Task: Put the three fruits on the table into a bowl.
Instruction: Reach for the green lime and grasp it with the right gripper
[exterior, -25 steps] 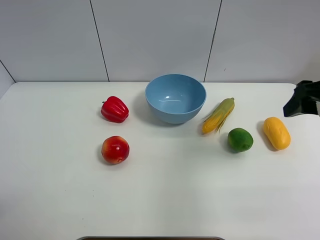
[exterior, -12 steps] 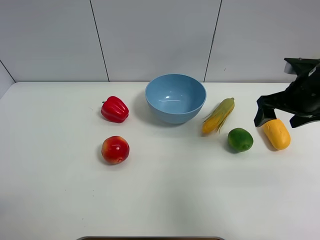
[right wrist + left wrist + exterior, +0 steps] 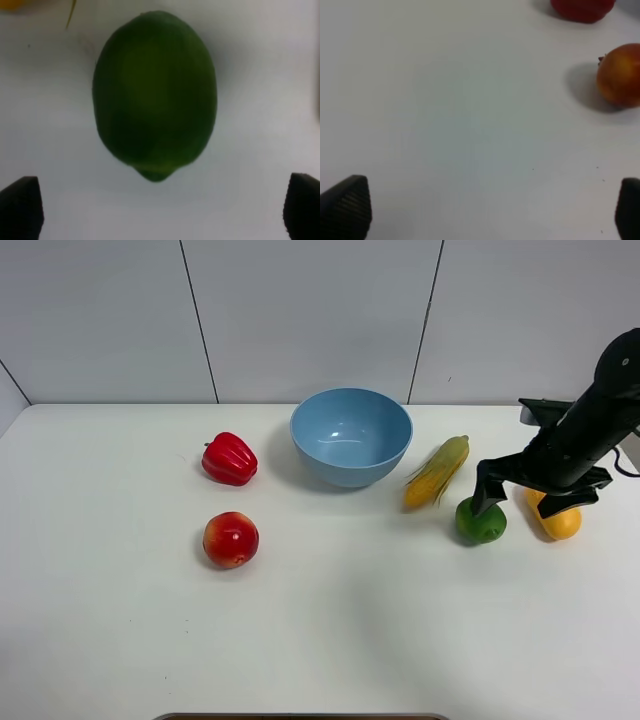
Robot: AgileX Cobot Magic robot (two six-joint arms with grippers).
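Right jaws released: both fingertips (image 3: 20, 207) sit wide apart, with the lime (image 3: 155, 95) centred between them and a clear gap on each side. It rests on the worktop (image 3: 330, 620). Can't tell how high the jaws hang above it.

The right arm (image 3: 575, 445) hides the upper part of the mango (image 3: 562, 524), which is just beside those jaws on the outer side.

Left jaws also released. Only their tips (image 3: 345, 207) show in the wrist view, and that arm is out of the high view. The apple (image 3: 621, 75) is ahead of them, off to one side and cut off at the edge.

Count:
- 3 fruits (1 lime, 1 mango, 1 apple), none in the bowl
- 1 bowl (image 3: 350, 472), beyond the corn cob from the right jaws
- 1 pepper (image 3: 229, 459)
- 1 corn cob (image 3: 437, 471)
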